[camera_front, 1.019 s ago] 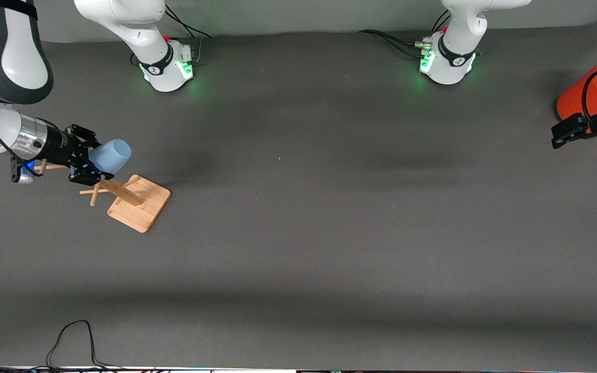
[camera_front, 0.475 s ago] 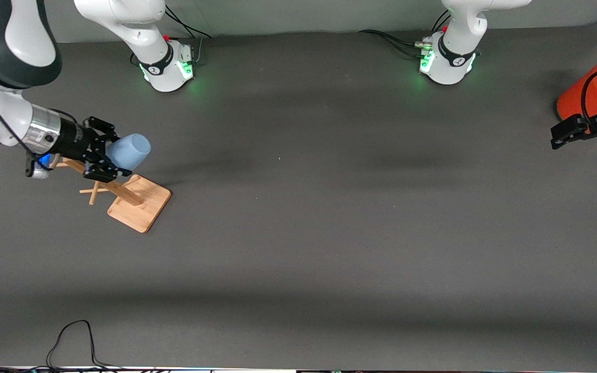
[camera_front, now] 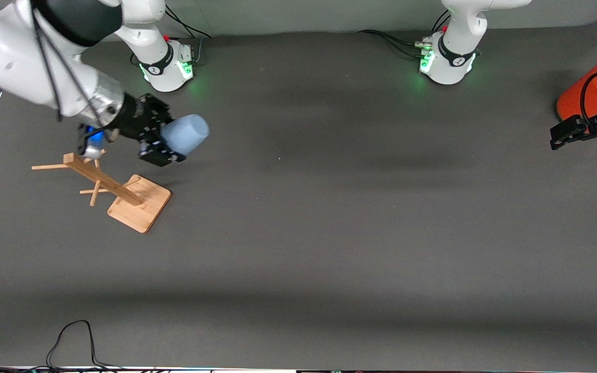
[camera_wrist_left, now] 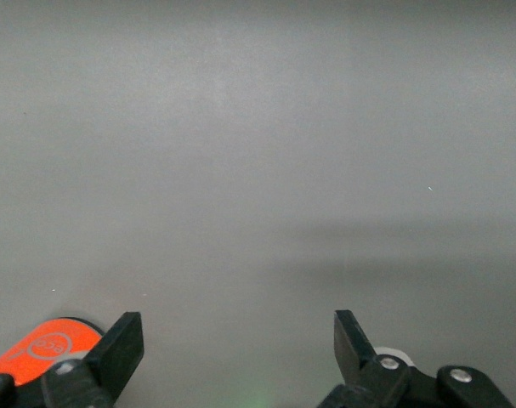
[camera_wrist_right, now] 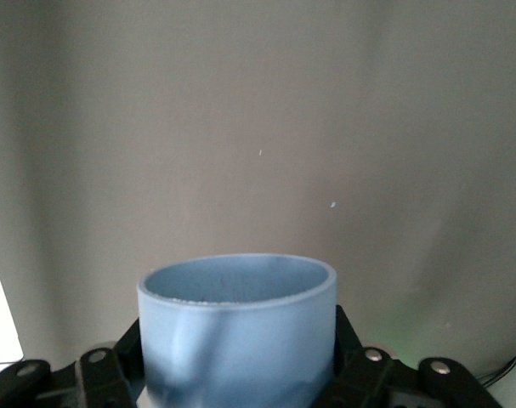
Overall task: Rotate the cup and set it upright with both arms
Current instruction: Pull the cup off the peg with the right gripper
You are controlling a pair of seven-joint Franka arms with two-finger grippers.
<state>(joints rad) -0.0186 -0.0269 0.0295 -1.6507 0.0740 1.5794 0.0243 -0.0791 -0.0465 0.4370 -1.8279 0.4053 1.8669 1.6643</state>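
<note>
Grey matte table (camera_front: 329, 233), wooden rack (camera_front: 122, 191), orange can (camera_front: 583, 93)

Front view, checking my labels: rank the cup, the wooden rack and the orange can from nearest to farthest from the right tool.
1. The cup, gripped in the right tool.
2. The wooden rack, on the table just below that tool.
3. The orange can, at the left arm's end, by the open left tool.
</note>
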